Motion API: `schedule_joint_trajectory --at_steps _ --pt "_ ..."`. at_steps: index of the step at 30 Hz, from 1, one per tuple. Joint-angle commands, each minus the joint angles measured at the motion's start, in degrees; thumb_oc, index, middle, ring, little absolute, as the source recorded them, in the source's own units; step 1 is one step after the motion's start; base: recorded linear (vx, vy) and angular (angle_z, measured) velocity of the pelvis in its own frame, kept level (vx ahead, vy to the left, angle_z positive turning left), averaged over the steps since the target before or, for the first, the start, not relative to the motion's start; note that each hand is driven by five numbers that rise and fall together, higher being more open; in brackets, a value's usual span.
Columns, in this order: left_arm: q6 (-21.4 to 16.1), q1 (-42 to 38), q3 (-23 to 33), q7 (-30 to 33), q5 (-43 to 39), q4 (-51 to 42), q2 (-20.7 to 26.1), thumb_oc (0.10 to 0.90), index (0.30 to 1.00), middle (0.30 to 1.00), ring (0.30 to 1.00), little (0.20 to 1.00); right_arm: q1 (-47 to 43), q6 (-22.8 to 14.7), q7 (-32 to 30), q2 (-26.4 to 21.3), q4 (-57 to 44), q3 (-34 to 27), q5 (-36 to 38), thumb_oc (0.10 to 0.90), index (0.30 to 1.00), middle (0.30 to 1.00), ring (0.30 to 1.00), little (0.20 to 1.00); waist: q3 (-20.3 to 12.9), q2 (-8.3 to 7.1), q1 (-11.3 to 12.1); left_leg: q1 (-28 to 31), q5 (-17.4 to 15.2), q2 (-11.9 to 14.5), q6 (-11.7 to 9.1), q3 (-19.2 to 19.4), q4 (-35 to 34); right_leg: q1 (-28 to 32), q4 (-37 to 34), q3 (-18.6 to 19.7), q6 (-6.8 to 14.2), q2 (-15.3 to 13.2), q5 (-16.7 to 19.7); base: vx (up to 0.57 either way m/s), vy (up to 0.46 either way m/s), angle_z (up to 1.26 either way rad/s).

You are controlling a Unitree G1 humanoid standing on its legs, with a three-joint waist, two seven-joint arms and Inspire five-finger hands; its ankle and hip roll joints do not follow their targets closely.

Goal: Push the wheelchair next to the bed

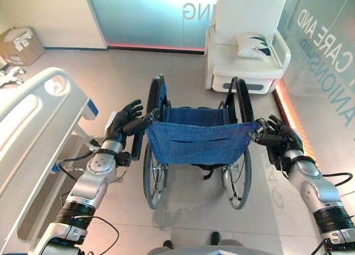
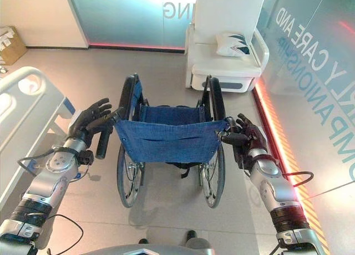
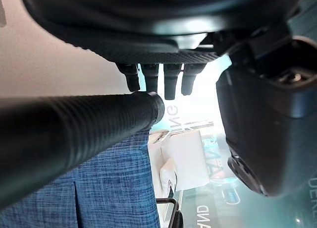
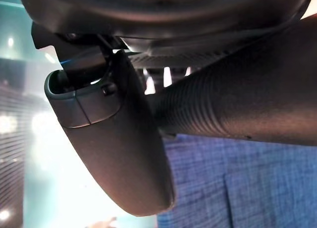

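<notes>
While both dark hands rest at the push handles, the folding wheelchair with the blue fabric seat and back (image 1: 197,141) stands in the middle of the pale floor (image 1: 127,77), facing away from the robot toward a white armchair (image 1: 247,41) with a patterned cushion (image 1: 254,45). The left hand (image 1: 123,122) lies against the black ribbed left push handle (image 3: 74,136) with its fingers (image 3: 158,79) straight and relaxed over the grip, not wrapped round it. The right hand (image 1: 277,137) sits at the right push handle (image 4: 237,109); its thumb hangs loose beside the grip and the fingers look extended, so it appears released too, though the close view hides most of them.

A white hospital bed with a moulded side rail (image 1: 39,116) stands along the robot's left, and the wheelchair is still apart from it, with bare floor between the left wheel and the bed. Judging from this, the chair has been reached and lined up behind, but the sideways approach to the bed remains. A cardboard box (image 1: 19,44) sits by the far wall.
</notes>
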Motion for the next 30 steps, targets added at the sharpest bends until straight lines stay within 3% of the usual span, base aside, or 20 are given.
schedule_joint_trajectory --at_steps 1,9,19,30 --pt "-7.5 -6.9 2.0 1.5 -0.2 -2.8 1.3 0.8 0.9 0.9 0.9 0.9 0.4 -2.6 3.5 -0.9 -4.3 -2.5 0.5 0.8 0.9 0.9 0.9 0.9 -2.4 0.28 0.0 -1.5 -2.7 -2.8 0.4 2.4 0.3 -1.1 5.4 -1.4 0.2 2.2 -4.4 0.0 0.0 0.0" --pt "-7.5 -6.2 2.7 2.0 -0.2 -2.3 1.7 0.8 0.9 0.9 0.9 0.9 1.5 -1.0 7.3 -2.6 -7.6 -2.7 -0.5 0.8 0.9 0.9 0.9 0.9 -2.2 0.33 -0.5 -1.7 -2.8 -2.8 0.4 2.9 0.4 -1.5 5.8 -1.1 0.3 2.1 -4.4 0.0 0.0 0.0" --pt "-8.0 -5.3 3.8 2.0 -1.1 -1.5 2.8 0.8 0.9 0.9 0.9 0.9 2.9 3.1 13.7 -8.0 -8.3 -3.2 -9.1 0.8 0.9 0.9 0.9 0.9 -1.9 -0.1 -1.0 -1.9 -2.6 -2.8 0.4 3.4 0.6 -2.2 6.3 -0.6 0.5 2.2 -4.3 0.0 0.0 0.0" --pt "-8.4 -5.3 3.7 2.0 -1.5 -0.7 3.3 0.8 0.9 0.9 0.9 0.9 1.9 2.8 12.1 -10.9 -8.1 -4.3 -10.0 0.8 0.9 0.9 0.9 0.9 -1.3 -0.44 -1.0 -1.8 -2.6 -2.6 0.3 3.5 0.6 -2.2 6.4 -0.4 0.6 2.4 -4.2 0.0 0.0 0.0"
